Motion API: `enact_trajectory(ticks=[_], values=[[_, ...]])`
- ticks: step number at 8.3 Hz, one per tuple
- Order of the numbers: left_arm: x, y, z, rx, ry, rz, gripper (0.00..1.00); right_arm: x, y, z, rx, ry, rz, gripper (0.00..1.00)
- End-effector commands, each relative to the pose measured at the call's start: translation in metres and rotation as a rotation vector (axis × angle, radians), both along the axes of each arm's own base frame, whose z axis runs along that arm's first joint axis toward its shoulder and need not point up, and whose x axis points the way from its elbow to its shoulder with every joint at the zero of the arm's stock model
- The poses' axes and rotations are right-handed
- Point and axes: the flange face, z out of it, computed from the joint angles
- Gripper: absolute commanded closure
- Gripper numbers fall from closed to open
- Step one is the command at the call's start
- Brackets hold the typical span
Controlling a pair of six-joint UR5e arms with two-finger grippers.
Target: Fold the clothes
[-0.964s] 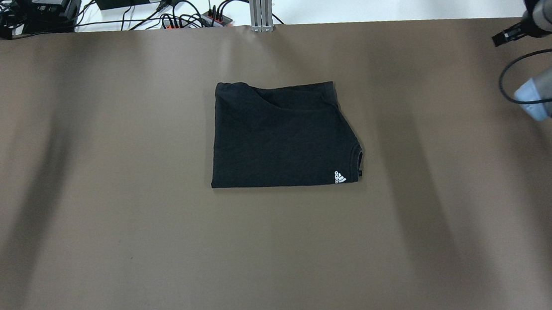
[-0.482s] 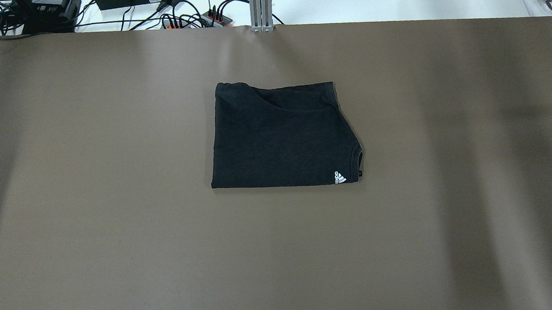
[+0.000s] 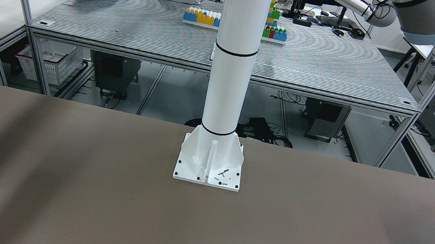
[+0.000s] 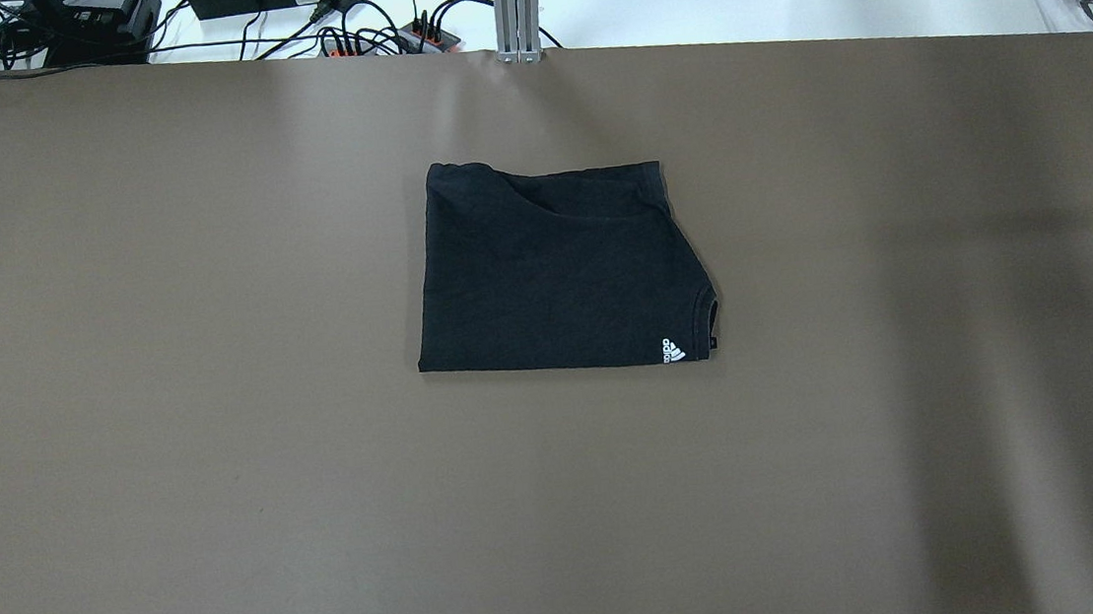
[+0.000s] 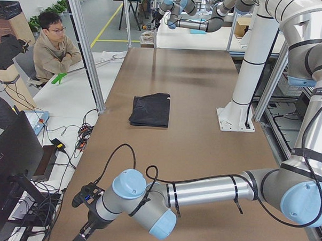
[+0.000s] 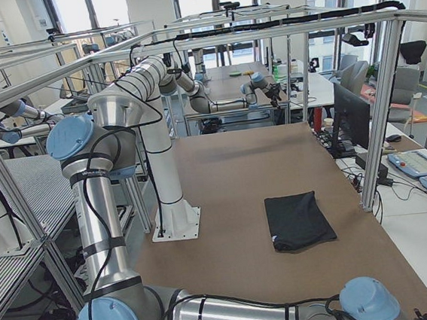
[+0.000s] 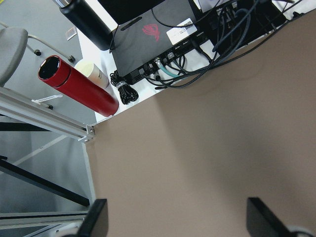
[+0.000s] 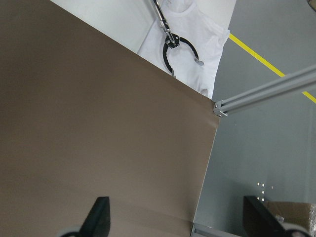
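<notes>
A folded black shirt (image 4: 553,267) lies mid brown table (image 4: 226,493) in a frame-lined lab, while the left gripper (image 7: 180,222) and right gripper (image 8: 177,217) hang over opposite corners, jaws wide apart, empty.

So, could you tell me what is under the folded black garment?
The folded black fabric garment lies flat on the brown table surface, which shows all around it. Nothing pokes out; the patch directly beneath is covered.

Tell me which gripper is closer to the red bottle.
Left. The left gripper hovers over a corner of the table, right beside the red bottle. The right gripper is over the opposite end's corner, by the white T-shirt.
</notes>
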Motion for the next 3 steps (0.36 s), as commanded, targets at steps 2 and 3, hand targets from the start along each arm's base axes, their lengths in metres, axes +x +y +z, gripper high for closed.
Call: enact_trajectory(ticks=[2, 3], values=[[-0.038, 0.035, 0.022, 0.023, -0.101, 0.008, 0.00, 0.038, 0.031, -0.001, 0.052, 0.042, -0.025, 0.05], [-0.044, 0.038, 0.029, -0.001, -0.203, -0.056, 0.00, 0.036, 0.038, -0.003, 0.060, 0.041, -0.026, 0.05]])
